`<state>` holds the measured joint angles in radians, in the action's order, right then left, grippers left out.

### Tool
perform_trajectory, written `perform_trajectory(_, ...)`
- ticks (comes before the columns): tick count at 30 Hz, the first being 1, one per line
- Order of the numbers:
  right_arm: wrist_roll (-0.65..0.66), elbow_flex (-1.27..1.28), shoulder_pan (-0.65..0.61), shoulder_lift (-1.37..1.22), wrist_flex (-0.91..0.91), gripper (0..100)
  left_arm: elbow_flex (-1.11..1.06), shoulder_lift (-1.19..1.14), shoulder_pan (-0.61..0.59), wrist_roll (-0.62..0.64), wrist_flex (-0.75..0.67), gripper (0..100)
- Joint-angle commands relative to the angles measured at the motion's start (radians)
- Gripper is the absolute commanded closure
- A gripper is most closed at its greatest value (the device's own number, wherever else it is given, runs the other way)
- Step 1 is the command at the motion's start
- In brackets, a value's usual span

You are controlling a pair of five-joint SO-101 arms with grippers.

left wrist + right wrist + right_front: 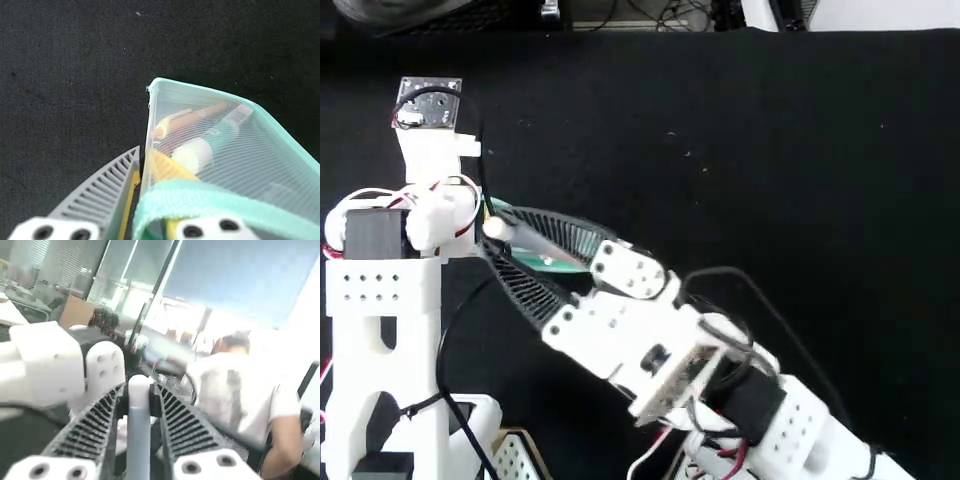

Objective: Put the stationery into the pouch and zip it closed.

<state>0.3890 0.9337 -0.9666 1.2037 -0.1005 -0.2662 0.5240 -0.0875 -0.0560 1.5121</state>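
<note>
- At the left of the counter [770,150] stands the left arm [390,290], white and upright, with red and black wires looped round its joints.
- The left claw [145,167] is drawn narrow. Its grey ribbed finger [107,187] lies just beside the edge of the pouch [250,150], and the teal trim runs across its base, so it is pinching the pouch there.
- The pouch is see-through mesh with a teal border, and it sticks out from that claw over the black cloth. I cannot tell whether its far corner touches the cloth, or whether the zip is open.
- Inside the pouch lie an orange pen [185,122] and, touching it, a green marker with a white cap [210,145], both slanting along the pouch.
- Just right of the left arm is the right claw [137,390]. Its two black ribbed fingers are clamped on a pale grey pen [137,440], whose rounded white end pokes out past the fingertips. From above, that end sits right beside the left arm's wrist, with a sliver of teal between the black fingers.
- The right arm [660,340] comes in from the near right corner and slants across towards the left arm, cables curling over its back.
</note>
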Motion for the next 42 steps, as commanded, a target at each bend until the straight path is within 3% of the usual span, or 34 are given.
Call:
perform_trajectory(1, 0.025, -0.005, -0.015, -0.024, 0.137, 98.6, -0.018, -0.008, -0.002, 0.006, -0.009, 97)
perform_trajectory(13, 0.018, -0.05, -0.084, -0.048, 0.206, 98.6, -0.018, -0.008, -0.002, 0.006, -0.009, 97)
perform_trajectory(17, 0.025, -0.03, -0.084, -0.131, 0.31, 98.6, -0.018, -0.008, -0.002, 0.006, -0.009, 97)
perform_trajectory(22, 0.018, -0.001, -0.058, -0.206, 0.436, 98.6, -0.018, -0.008, -0.059, 0.006, -0.009, 97)
perform_trajectory(34, 0.017, 0.189, -0.005, -0.223, 0.502, 98.6, -0.018, -0.015, -0.111, 0.006, -0.008, 97)
perform_trajectory(38, 0.017, 0.193, 0.041, -0.222, 0.436, 98.3, -0.018, -0.009, -0.111, 0.006, -0.008, 97)
perform_trajectory(42, 0.015, 0.073, 0.021, -0.225, 0.098, 94.2, -0.018, -0.015, -0.111, 0.006, -0.008, 97)
